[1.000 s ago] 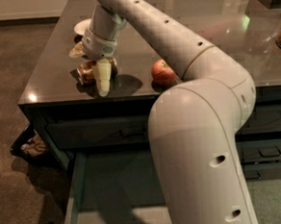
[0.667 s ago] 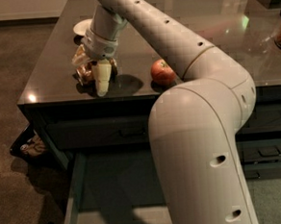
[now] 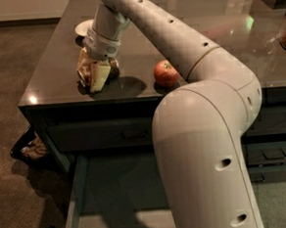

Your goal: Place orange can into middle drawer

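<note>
Claw (image 3: 93,76) clamps the sideways orange can (image 3: 84,65), left of apple (image 3: 165,73) on table (image 3: 51,68). Risk: skewed hold (can's lying flat) slips mid-carry, dropping it short of open middle drawer (image 3: 114,196), below apple.

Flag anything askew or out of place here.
The orange can lies on its side between the gripper's fingers, near the front corner of the counter. The middle drawer stands pulled open below. Nothing looks spilled or damaged.
</note>
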`<state>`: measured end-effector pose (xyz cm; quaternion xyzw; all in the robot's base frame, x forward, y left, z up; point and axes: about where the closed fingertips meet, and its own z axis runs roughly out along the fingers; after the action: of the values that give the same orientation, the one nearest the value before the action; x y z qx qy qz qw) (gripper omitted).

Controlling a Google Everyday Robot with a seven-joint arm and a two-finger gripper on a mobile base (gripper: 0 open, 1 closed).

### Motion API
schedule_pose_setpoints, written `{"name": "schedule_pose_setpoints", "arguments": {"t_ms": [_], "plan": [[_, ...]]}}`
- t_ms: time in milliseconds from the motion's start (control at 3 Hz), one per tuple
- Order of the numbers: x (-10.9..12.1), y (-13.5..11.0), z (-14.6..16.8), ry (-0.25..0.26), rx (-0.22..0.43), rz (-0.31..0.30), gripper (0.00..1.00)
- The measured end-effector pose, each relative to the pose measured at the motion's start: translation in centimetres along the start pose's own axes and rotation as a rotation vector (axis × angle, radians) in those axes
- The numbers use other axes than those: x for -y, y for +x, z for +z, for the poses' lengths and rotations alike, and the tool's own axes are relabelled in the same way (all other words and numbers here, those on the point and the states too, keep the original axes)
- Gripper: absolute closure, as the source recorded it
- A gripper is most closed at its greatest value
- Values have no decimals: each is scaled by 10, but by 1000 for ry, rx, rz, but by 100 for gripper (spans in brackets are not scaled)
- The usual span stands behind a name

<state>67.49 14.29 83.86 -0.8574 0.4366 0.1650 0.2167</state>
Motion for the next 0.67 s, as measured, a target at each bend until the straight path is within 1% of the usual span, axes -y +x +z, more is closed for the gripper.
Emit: {"name": "schedule_pose_setpoints", "arguments": {"t_ms": [333,667], "plan": [[0,0,0,0,0,0,96],[0,0,0,0,0,0,100]]}}
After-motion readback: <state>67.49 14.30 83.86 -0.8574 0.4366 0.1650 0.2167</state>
